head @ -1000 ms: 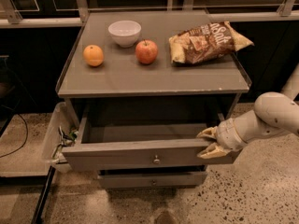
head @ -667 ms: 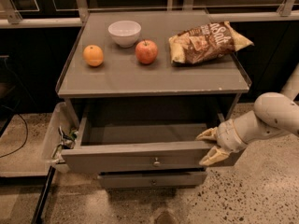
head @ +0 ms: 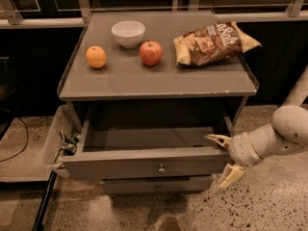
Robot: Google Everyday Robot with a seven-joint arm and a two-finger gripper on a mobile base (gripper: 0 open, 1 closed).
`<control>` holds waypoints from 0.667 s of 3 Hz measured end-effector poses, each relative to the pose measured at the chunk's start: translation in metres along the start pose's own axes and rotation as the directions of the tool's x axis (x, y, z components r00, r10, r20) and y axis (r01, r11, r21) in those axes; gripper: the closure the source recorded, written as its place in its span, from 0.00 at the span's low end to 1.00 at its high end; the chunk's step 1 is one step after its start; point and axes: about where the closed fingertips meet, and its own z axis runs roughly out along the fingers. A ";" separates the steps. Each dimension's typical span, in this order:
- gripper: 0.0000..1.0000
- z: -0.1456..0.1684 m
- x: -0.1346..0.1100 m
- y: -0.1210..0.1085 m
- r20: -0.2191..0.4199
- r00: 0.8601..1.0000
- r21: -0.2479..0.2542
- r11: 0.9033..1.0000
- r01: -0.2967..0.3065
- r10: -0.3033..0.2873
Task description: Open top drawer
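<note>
While the top drawer (head: 144, 165) stands drawn well out from under the grey surface (head: 144, 81), its plain front faces the camera with a small round knob (head: 161, 168) at centre and its inside bare and dark. End effector (head: 225, 158): at the drawer front's right end, fingers spread wide, one above the front's top edge and one below its lower corner; whether they touch it cannot be told. Arm (head: 284, 131): white, entering from the right edge, low beside the cabinet. Lower drawer front (head: 154, 186): narrower, shut, directly beneath. On the surface: white bowl (head: 128, 33) at the rear, orange (head: 96, 57) near the left edge, apple (head: 151, 53) at the middle, chip bag (head: 214, 43) reaching the right rear corner; front strip bare. Left of the drawer, a pale bin (head: 53, 143) sits just beside its side. Speckled floor (head: 269, 201) lies open ahead and to the right.
</note>
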 end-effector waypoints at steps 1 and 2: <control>0.43 -0.001 -0.001 -0.001 0.000 1.000 0.000 1.000 0.000 0.000; 0.66 -0.003 -0.004 0.000 0.004 1.000 -0.002 1.000 0.000 0.000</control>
